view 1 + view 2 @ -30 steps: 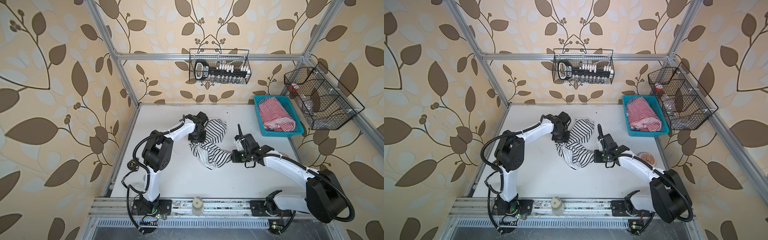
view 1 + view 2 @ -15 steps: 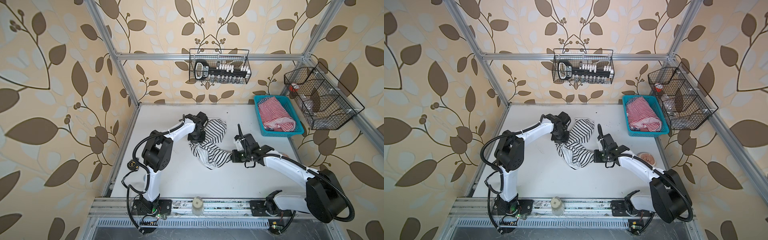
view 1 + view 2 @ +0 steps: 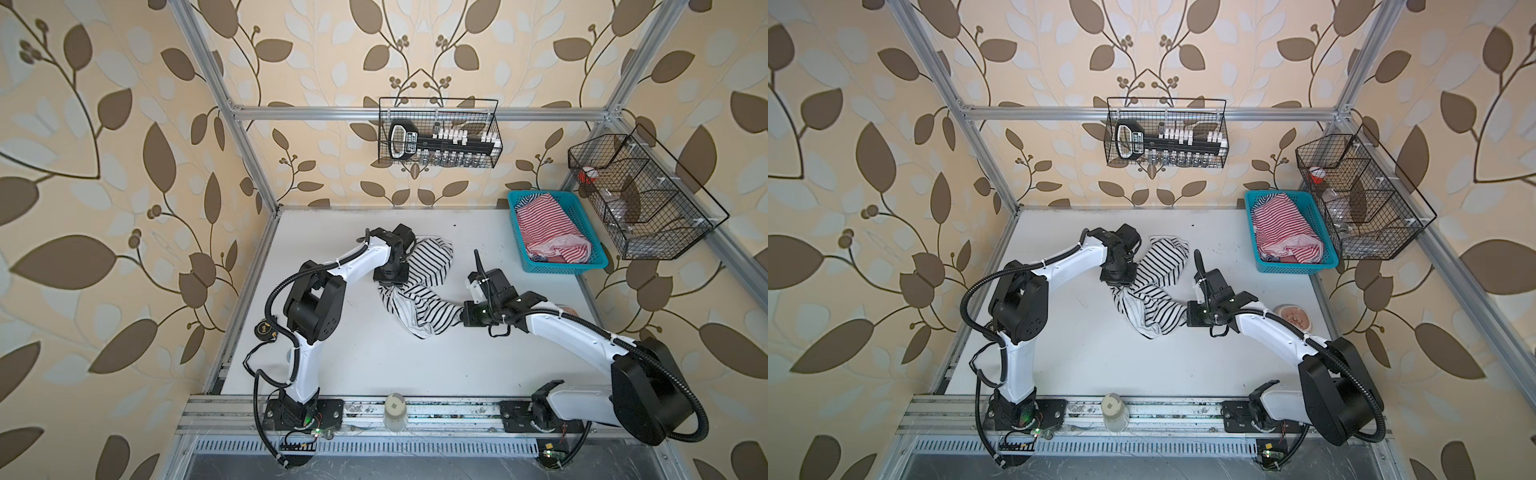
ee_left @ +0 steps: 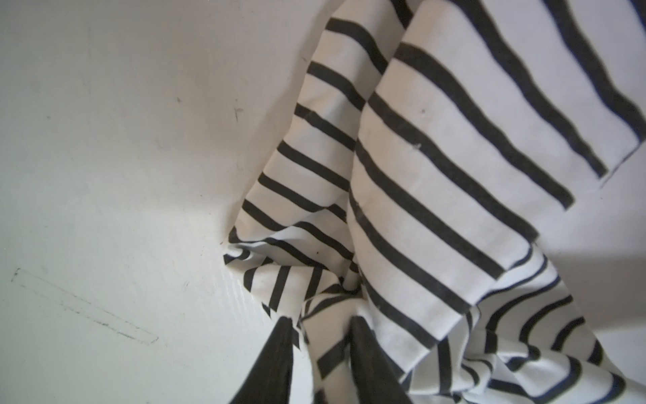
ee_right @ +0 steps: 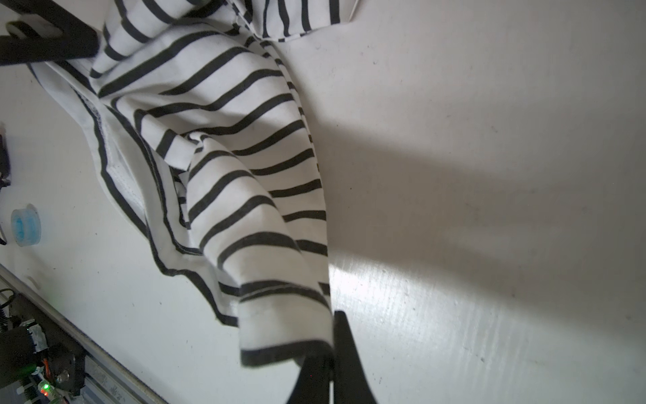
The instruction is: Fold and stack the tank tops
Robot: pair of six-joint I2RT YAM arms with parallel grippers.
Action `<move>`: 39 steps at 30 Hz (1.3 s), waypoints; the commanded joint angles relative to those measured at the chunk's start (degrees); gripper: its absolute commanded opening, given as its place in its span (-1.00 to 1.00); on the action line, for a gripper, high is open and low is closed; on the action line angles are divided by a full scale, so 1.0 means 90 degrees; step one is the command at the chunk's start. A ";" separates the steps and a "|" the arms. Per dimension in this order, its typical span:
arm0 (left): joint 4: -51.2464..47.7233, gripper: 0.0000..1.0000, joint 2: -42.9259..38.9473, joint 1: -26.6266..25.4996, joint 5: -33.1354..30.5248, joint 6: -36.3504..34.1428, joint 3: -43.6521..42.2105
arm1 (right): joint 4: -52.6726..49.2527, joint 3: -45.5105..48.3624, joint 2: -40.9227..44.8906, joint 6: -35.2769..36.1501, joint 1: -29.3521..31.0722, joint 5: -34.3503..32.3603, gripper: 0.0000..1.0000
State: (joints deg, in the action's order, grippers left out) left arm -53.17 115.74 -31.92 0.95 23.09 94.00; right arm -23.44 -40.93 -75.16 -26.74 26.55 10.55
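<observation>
Black-striped tank top lies crumpled mid-table, stretched between both grippers, probably to spread it flat before folding. R gripper is clamped together on a hem corner, fabric running straight out ahead of its tips. L gripper has jaws narrowly apart w/ a bunched fold between them; firm grip or not, can't tell. Red-striped tank top sits in blue basket, well beyond R gripper.

The white worktop carries a crumpled black-striped top, a teal basket and a small pink dish.
</observation>
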 commanded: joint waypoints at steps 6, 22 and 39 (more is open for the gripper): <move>-0.0264 -1.00 -0.0489 0.0033 -0.0228 -0.0039 0.0220 | -0.0082 0.0026 -0.0047 0.0045 0.0039 0.0045 -1.00; -0.0128 -1.00 -0.3153 0.1027 -0.0759 -0.0135 0.0135 | -0.1925 -0.1666 0.0670 0.1438 -0.1137 -0.0619 -1.00; 0.0038 -1.00 -0.4529 0.1018 0.0332 0.0261 -0.1555 | -0.2271 -0.1290 0.0472 0.1401 -0.1225 -0.0594 -0.68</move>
State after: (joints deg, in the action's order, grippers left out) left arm -52.99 80.49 -22.83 2.61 24.40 79.61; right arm -42.63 -52.16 -72.14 -14.46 15.68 5.58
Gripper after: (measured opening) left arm 0.048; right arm 0.121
